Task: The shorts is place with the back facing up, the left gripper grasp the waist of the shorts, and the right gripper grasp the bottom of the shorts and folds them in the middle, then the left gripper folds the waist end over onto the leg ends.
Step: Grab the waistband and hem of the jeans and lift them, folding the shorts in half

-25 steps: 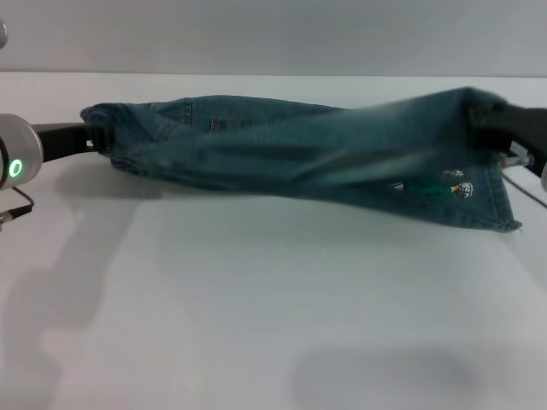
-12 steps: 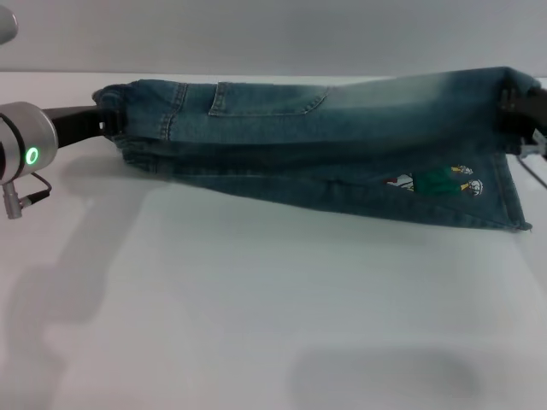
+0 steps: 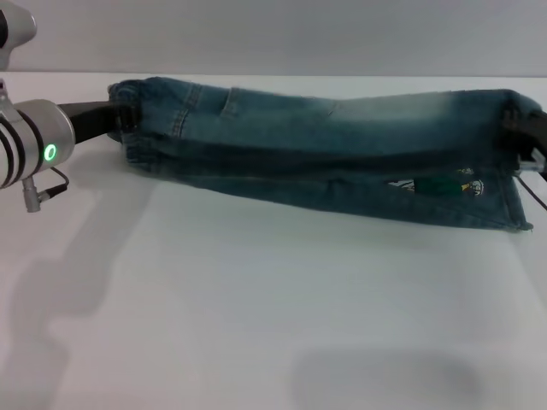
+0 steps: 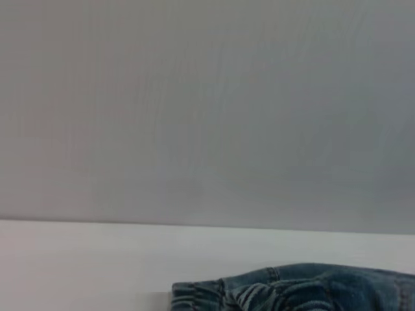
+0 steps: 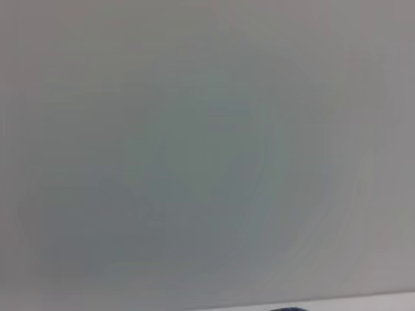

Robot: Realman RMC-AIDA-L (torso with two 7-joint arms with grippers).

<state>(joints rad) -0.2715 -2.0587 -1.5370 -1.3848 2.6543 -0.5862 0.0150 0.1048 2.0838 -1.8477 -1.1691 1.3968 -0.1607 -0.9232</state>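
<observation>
Denim shorts (image 3: pixel 325 141) stretch across the far half of a white tabletop (image 3: pixel 273 316), held taut between two robot arms and folded lengthwise, one leg layer draped over the other. At the robot's left, the left gripper (image 3: pixel 118 120) pinches the waist of the shorts (image 3: pixel 137 128), its black prongs closed on the ruffled, darker-blue elastic band; the silver-white arm behind it shows black rings and a glowing green ring light (image 3: pixel 49 153). At the robot's right, the right gripper (image 3: pixel 520 128) reaches in from the frame edge and clamps the bottom of the shorts (image 3: pixel 517 192), where the straight hems hang; only its black tip is visible. A seam of a back patch pocket (image 3: pixel 229 101) shows on the upper layer near the waist, and part of the cartoon print (image 3: pixel 440 184) peeks out on the lower layer near the hem, half hidden under the fold above it. The garment's lower edge sags toward the tabletop and casts a soft shadow there; whether it touches the surface cannot be told. The near tabletop carries only the arms' shadows. A grey wall (image 3: pixel 273 34) rises behind. The left wrist view catches the gathered waistband (image 4: pixel 292 288) low against the tabletop and wall; the right wrist view shows almost nothing but wall (image 5: pixel 207 142).
</observation>
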